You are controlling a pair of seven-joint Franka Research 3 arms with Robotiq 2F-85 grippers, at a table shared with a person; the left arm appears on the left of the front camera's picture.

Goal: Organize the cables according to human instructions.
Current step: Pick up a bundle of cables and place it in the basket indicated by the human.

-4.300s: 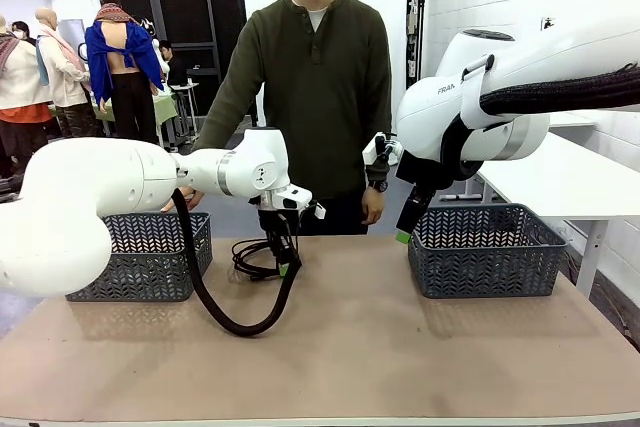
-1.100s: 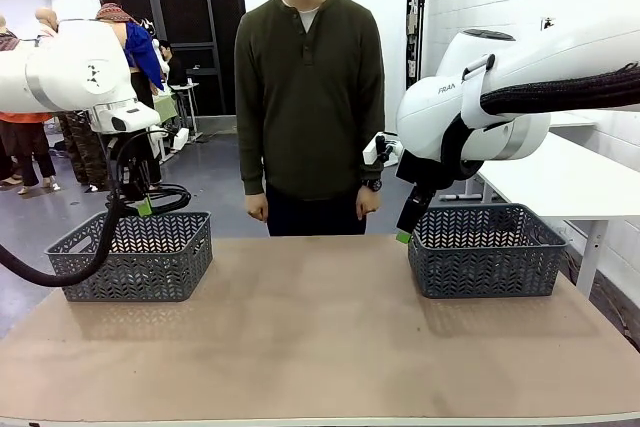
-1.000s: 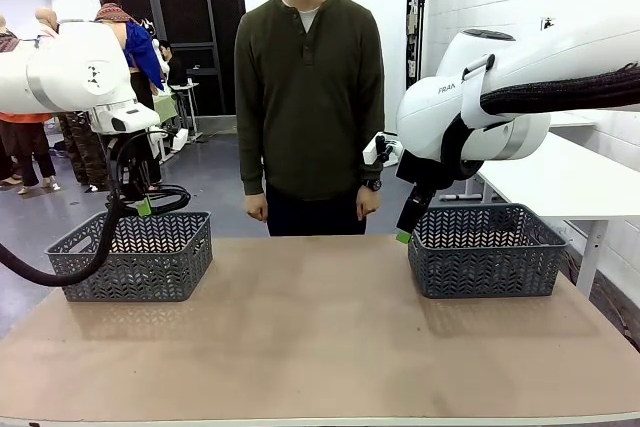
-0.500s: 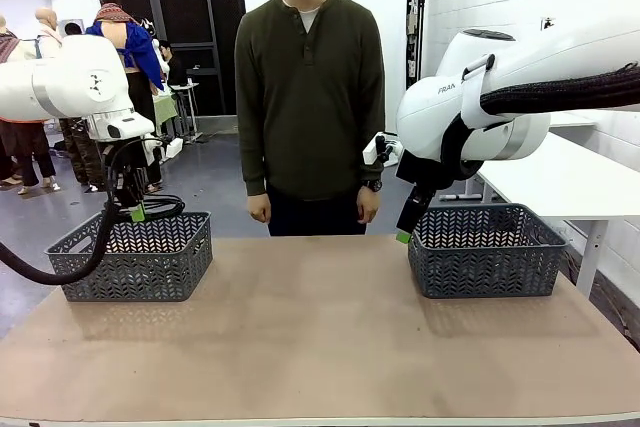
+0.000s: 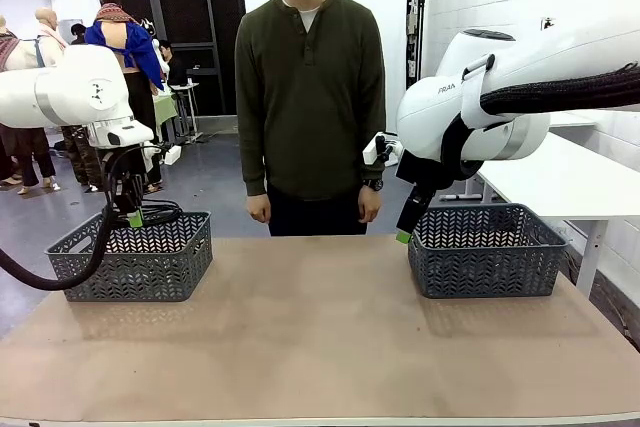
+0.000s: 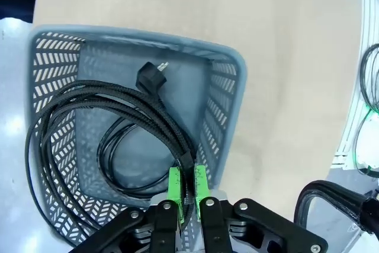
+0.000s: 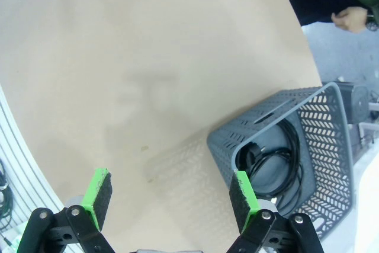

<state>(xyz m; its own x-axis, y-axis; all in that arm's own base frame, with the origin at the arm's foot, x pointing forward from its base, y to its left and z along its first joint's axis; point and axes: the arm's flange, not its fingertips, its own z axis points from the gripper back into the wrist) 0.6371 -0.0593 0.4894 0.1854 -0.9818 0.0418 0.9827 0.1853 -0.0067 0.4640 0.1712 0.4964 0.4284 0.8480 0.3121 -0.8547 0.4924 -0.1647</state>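
Perforated plastic basket [image 6: 228, 96], matt table [image 5: 330, 347], braided cable [image 6: 112, 96]

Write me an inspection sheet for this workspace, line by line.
Surface: tan table, bare in the middle.
Job's things: held cable hangs over the left basket; another cable lies in the right basket.
Clutter: nothing seen.
Grippers: left gripper shut on the held cable; right gripper open, beside the right basket.
Cables: black arm hose loops past the left basket.
Surroundings: person at the far side, hands down.
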